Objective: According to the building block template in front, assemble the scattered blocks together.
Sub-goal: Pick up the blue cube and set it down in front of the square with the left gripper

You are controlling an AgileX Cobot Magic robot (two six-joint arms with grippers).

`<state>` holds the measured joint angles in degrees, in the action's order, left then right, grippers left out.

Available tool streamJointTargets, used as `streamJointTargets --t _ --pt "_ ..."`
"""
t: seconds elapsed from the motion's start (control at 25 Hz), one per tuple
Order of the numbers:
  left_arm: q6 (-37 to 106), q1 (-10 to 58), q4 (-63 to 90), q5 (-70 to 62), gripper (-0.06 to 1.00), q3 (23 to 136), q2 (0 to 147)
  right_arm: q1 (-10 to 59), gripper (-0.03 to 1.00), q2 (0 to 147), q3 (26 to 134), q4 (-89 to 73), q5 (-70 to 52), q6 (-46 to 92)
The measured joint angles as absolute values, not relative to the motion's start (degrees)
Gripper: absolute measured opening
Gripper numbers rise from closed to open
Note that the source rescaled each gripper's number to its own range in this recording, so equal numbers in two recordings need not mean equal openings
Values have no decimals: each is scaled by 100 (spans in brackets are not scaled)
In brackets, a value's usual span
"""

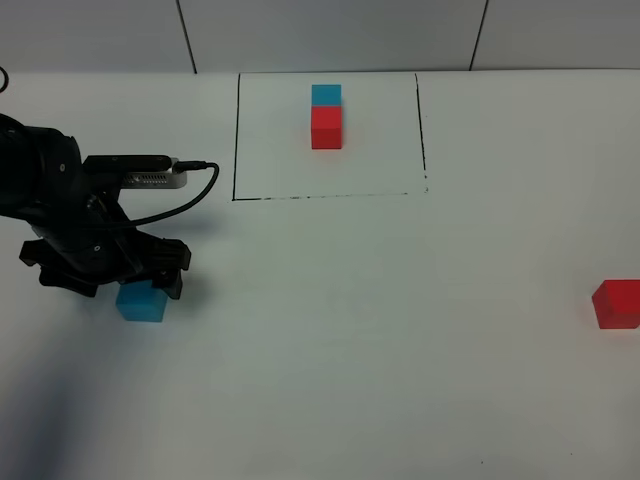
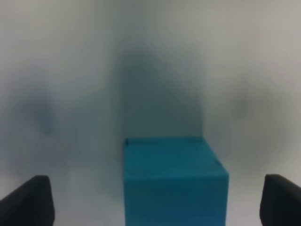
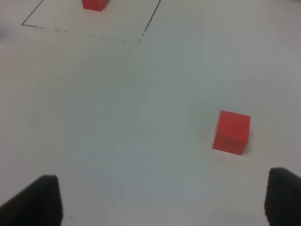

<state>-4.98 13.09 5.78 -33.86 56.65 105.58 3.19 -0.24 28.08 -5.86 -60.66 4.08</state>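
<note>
The left pincer (image 1: pixel 108 272) hangs low over the white surface (image 1: pixel 400 330) with its jaws spread wide apart. The loose blue cube (image 1: pixel 140 303) sits on the surface between its two fingertips (image 2: pixel 28 200). The left wrist view is soft and blurred, but a gap seems to show on each side of the cube, so nothing is clamped. Seen from the high camera, this cube lies nearer than the building block template (image 1: pixel 326 116) and well off to its left.

The right pincer (image 3: pixel 164 200) shows only in its own wrist view, and it is out of the high camera's sight. Its jaws also stand apart, and they hold and touch nothing. The loose red cube (image 3: pixel 231 132) rests on the surface ahead of that pincer, well apart from it. From the high camera, the red cube is nearer than the template and far off to its right, at the edge of the frame.

Farthest back is the template itself, a blue cube joined to a red one, with the blue one on the far side. It stands inside the thin black rectangle (image 1: pixel 236 140), near the rectangle's far side.

By count there are two pincers, two loose cubes (one blue, one red), one two-cube template and one drawn rectangle.
</note>
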Motion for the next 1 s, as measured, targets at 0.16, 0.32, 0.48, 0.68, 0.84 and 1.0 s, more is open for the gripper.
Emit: streamJointTargets --t 0.16,0.32,0.48,0.68,0.84,1.0 --pt "-498 1309 578 -3425 93 5670 10622 319 74 -24 2808 -586 -6066 403" --pt "-498 1309 578 -3431 91 5670 10790 319 74 -24 2808 -586 -6066 403" --pt "-498 1309 578 -3426 85 5670 10883 319 74 -24 2808 -586 -6066 403" --pt "-498 1309 578 -3426 46 5671 10883 319 74 -24 2808 -586 -6066 403" --pt "-494 1309 578 -3522 1 5683 10883 319 74 -24 2808 -586 -6066 403" --pt "-173 1330 571 -3644 1 5896 10883 319 74 -24 2808 -586 -6066 403"
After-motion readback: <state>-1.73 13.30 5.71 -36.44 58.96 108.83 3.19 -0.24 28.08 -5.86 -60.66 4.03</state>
